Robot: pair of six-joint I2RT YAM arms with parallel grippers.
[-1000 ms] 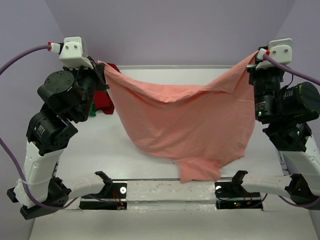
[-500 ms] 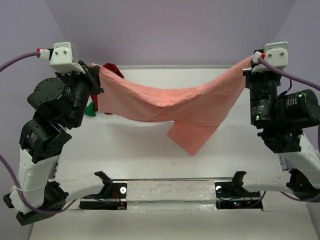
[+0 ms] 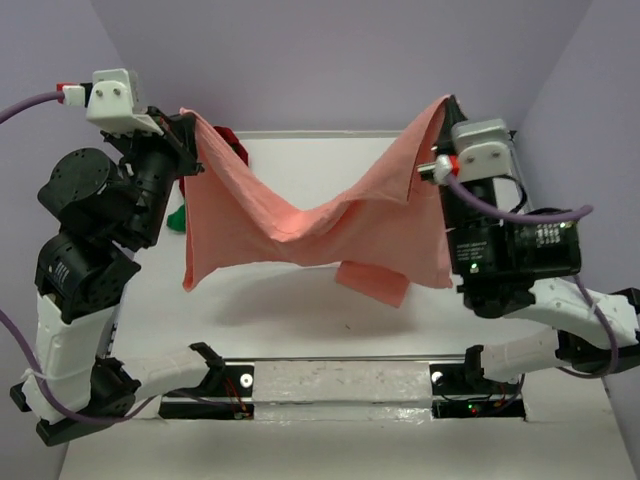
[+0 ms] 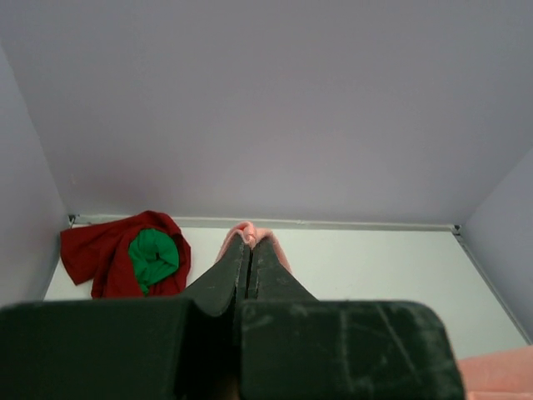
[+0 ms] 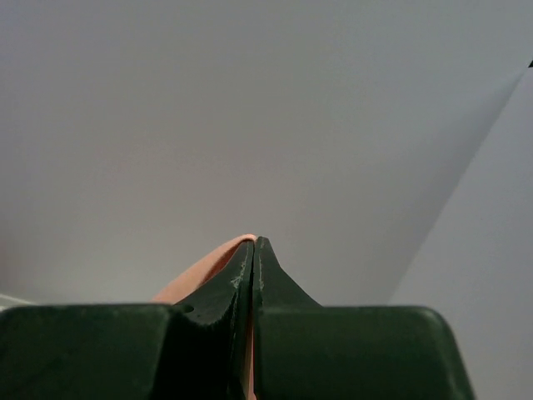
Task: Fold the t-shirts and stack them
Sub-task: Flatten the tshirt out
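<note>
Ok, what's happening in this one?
Both arms hold the salmon-pink t-shirt up between them, the left gripper and the right gripper each shut on an upper edge. It sags in the middle over the table. The dark red t-shirt and green t-shirt lie bunched at the far left corner, unfolded.

I see the white bench (image 3: 290,320) carrying a crumpled dark red t-shirt (image 4: 96,254) in its far left corner, the bright green t-shirt (image 4: 154,257) bunched on it.
</note>
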